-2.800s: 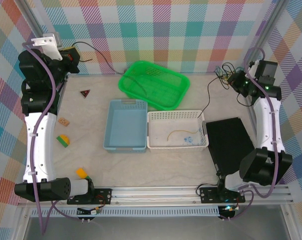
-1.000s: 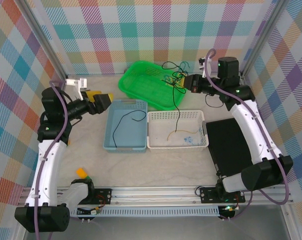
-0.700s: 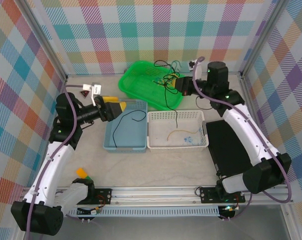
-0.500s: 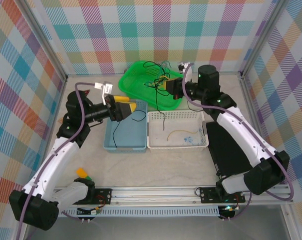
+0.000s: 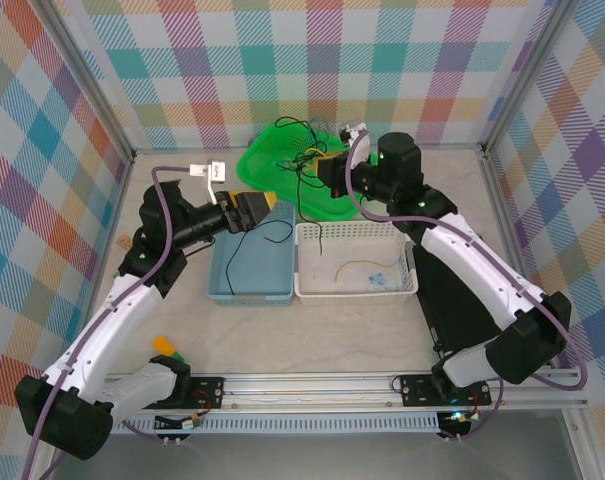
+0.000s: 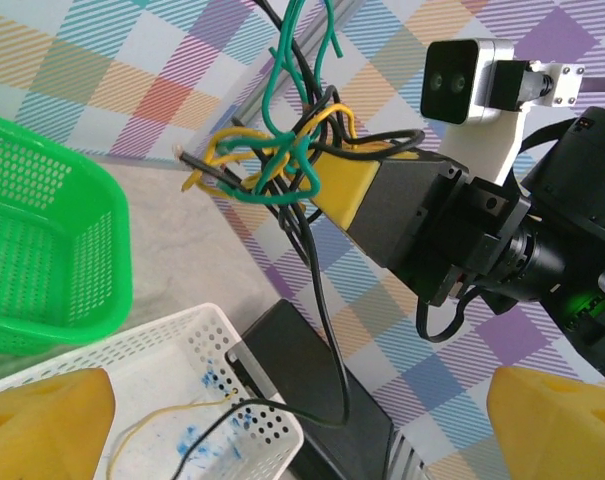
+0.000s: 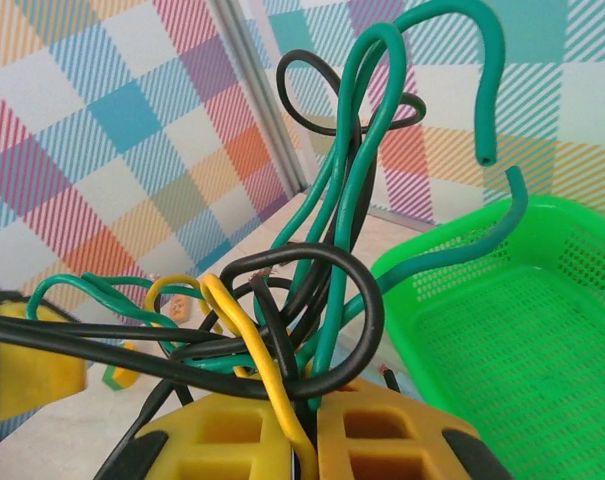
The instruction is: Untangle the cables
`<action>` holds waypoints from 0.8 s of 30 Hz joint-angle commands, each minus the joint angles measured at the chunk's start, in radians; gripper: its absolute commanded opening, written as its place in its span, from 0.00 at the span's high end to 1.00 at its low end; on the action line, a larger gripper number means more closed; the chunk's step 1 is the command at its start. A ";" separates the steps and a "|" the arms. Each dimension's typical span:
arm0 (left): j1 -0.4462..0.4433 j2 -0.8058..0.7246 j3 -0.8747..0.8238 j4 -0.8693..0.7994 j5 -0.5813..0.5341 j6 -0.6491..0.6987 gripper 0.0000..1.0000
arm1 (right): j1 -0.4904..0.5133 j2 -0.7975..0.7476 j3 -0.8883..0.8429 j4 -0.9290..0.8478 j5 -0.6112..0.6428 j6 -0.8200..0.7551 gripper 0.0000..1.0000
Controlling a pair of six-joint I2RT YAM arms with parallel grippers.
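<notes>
My right gripper (image 5: 320, 172) is shut on a knot of black, dark green and yellow cables (image 7: 302, 290), held in the air over the green basket (image 5: 267, 165). In the left wrist view the knot (image 6: 272, 160) sticks out of the right gripper's yellow fingers (image 6: 347, 185). One black strand (image 5: 320, 232) hangs from it into the white basket (image 5: 357, 293). My left gripper (image 5: 258, 207) is open and empty, a short way left of the knot, above the blue bin's (image 5: 222, 290) far edge. Another black cable (image 5: 244, 248) lies in the blue bin. A tan-yellow cable (image 5: 360, 264) lies in the white basket.
A black flat pad (image 5: 462, 290) lies right of the white basket. A yellow-and-green block (image 5: 167, 347) sits near the left arm's base. The checkered walls and metal frame close in the back and both sides.
The right gripper has carried the knot left, from the back right to over the green basket. The left arm has swung right over the blue bin toward it, and has opened.
</notes>
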 commanded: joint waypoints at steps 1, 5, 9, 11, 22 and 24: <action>-0.017 -0.024 0.030 0.024 0.011 -0.072 0.08 | 0.007 -0.007 0.055 -0.004 0.053 -0.017 1.00; -0.040 -0.018 0.024 0.058 0.025 -0.120 0.12 | 0.006 -0.021 0.044 0.001 0.047 -0.007 1.00; -0.064 -0.010 0.011 0.065 0.025 -0.091 0.15 | 0.007 -0.042 0.016 0.016 0.030 0.003 1.00; -0.083 0.014 0.005 0.091 0.048 -0.070 0.20 | 0.008 -0.048 0.007 0.015 0.013 0.014 1.00; -0.194 0.193 0.084 0.133 0.050 -0.013 0.43 | 0.015 -0.072 -0.030 0.016 -0.037 0.066 1.00; -0.194 0.208 0.098 0.145 0.058 -0.010 0.64 | 0.016 -0.079 -0.051 0.026 -0.031 0.067 1.00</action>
